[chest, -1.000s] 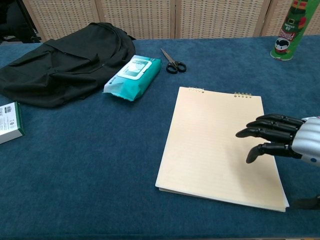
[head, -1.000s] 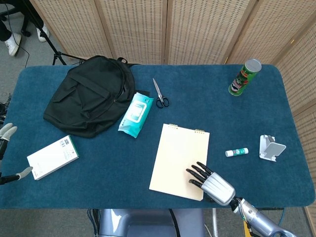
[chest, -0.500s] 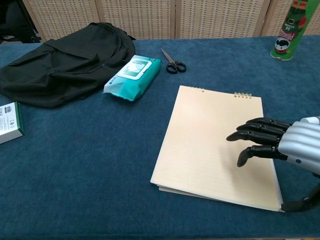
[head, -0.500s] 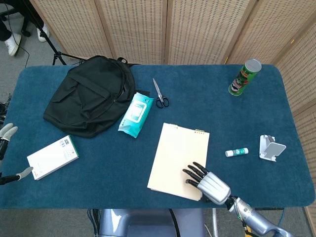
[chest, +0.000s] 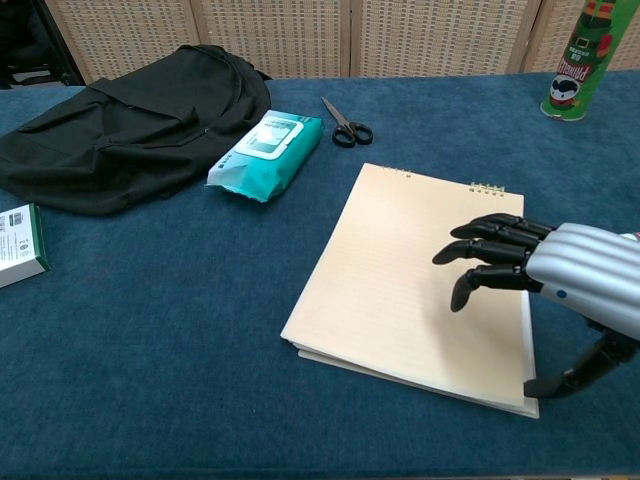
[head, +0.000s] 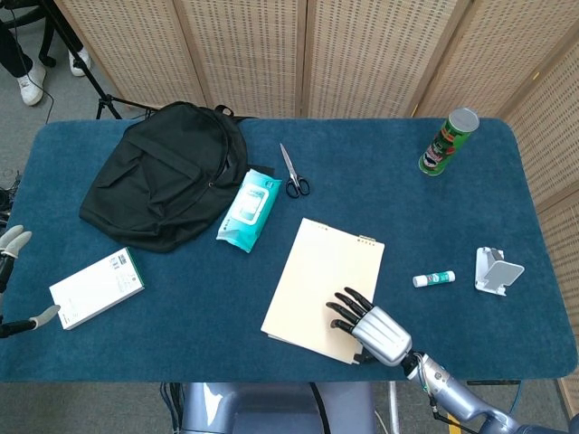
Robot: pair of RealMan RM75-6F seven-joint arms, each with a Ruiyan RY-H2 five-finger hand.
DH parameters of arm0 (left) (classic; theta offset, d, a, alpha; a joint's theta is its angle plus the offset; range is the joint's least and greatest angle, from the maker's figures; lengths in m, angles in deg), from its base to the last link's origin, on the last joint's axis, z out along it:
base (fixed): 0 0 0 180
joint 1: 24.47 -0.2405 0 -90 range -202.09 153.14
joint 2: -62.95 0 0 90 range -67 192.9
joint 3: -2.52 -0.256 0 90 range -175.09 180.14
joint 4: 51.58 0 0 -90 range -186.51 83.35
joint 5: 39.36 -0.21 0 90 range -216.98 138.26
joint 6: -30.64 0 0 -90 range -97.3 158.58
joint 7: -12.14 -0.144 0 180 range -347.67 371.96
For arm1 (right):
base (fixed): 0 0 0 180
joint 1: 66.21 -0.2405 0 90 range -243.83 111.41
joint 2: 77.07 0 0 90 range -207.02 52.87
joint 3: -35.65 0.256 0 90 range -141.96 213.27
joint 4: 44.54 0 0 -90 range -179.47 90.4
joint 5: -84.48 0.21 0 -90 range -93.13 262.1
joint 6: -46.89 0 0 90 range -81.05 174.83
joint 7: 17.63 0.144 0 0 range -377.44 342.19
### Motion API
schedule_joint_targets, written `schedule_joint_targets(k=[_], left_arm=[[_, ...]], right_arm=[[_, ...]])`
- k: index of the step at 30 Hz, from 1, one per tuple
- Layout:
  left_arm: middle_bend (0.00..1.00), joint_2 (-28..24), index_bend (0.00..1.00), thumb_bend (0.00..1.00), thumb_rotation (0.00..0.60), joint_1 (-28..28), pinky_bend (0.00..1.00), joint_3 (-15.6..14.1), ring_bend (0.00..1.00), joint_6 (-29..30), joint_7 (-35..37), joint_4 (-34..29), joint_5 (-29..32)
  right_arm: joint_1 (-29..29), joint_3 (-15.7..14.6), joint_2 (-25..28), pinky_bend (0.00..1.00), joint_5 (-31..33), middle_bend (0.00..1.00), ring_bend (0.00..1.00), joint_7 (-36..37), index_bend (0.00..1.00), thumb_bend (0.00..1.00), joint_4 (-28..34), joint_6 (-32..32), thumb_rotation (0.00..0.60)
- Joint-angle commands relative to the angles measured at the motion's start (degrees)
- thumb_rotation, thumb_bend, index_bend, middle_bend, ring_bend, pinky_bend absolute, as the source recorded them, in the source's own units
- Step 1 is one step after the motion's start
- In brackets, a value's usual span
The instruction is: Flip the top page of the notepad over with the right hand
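The cream notepad (head: 312,280) (chest: 400,270) lies slightly askew near the table's front edge, its spiral binding at the far end. My right hand (head: 375,330) (chest: 560,285) is over its near right part. The dark fingers (chest: 485,255) are curved just above the top page, and the thumb sits by the pad's near right corner. The page edges at the near side look slightly fanned. Nothing is held. Only part of my left hand (head: 11,242) shows at the far left edge of the head view, fingers apart and empty.
A black backpack (head: 163,172), a teal wipes pack (head: 246,210) and scissors (head: 291,172) lie behind and left of the pad. A white box (head: 97,287) sits at front left. A green can (head: 446,143), a glue stick (head: 434,278) and a white stand (head: 498,271) are on the right.
My right hand has slid leftward across the notepad. The pad has shifted and turned to the left under it. The left hand has not moved.
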Motion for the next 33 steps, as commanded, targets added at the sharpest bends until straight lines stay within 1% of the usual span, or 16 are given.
schedule_joint_targets(k=[1, 6, 12, 17, 20, 24, 26, 29, 33], left_arm=[[0.0, 0.0, 0.0, 0.0, 0.6, 0.0, 0.0, 0.0, 0.0, -0.1, -0.1, 0.0, 0.0], [0.0, 0.0, 0.0, 0.0, 0.6, 0.1, 0.0, 0.0, 0.0, -0.2, -0.1, -0.1, 0.0], [0.0, 0.0, 0.0, 0.0, 0.6, 0.1, 0.0, 0.0, 0.0, -0.2, -0.1, -0.1, 0.0], [0.0, 0.0, 0.0, 0.0, 0.6, 0.1, 0.0, 0.0, 0.0, -0.2, 0.1, -0.1, 0.0], [0.0, -0.1, 0.0, 0.0, 0.6, 0.1, 0.0, 0.0, 0.0, -0.2, 0.1, -0.1, 0.0], [0.0, -0.1, 0.0, 0.0, 0.6, 0.1, 0.0, 0.0, 0.0, -0.1, 0.2, 0.0, 0.1], [0.0, -0.3, 0.0, 0.0, 0.6, 0.0, 0.0, 0.0, 0.0, 0.0, 0.7, 0.0, 0.1], [0.0, -0.4, 0.0, 0.0, 0.6, 0.0, 0.0, 0.1, 0.0, 0.1, 1.2, 0.2, 0.2], [0.0, -0.5, 0.0, 0.0, 0.6, -0.1, 0.0, 0.1, 0.0, 0.1, 1.5, 0.4, 0.1]], right_arm=[[0.0, 0.3, -0.9, 0.04, 0.4, 0.16, 0.05, 0.7, 0.33, 0.07, -1.1, 0.7, 0.6], [-0.2, 0.8, -2.6, 0.04, 0.8, 0.16, 0.05, 1.0, 0.34, 0.15, -3.5, 1.5, 0.6], [-1.0, 2.0, -4.3, 0.04, 2.0, 0.17, 0.05, 1.4, 0.35, 0.19, -5.7, 1.3, 0.6], [-1.9, 2.5, -4.9, 0.04, 2.7, 0.17, 0.05, 0.9, 0.36, 0.21, -5.8, 0.6, 0.6], [-2.3, 2.9, -5.2, 0.04, 3.2, 0.17, 0.05, 0.4, 0.37, 0.25, -5.7, 0.1, 0.6], [-3.2, 3.6, -5.7, 0.04, 4.2, 0.17, 0.05, -0.4, 0.37, 0.26, -5.3, -1.3, 0.6], [-4.1, 4.2, -5.9, 0.04, 5.0, 0.17, 0.05, -1.5, 0.37, 0.29, -5.0, -3.0, 0.6], [-4.5, 4.3, -5.7, 0.04, 5.6, 0.17, 0.05, -2.1, 0.39, 0.35, -4.4, -3.5, 0.6], [-4.9, 4.3, -5.6, 0.04, 6.1, 0.17, 0.05, -2.2, 0.43, 0.53, -3.7, -4.0, 0.6]])
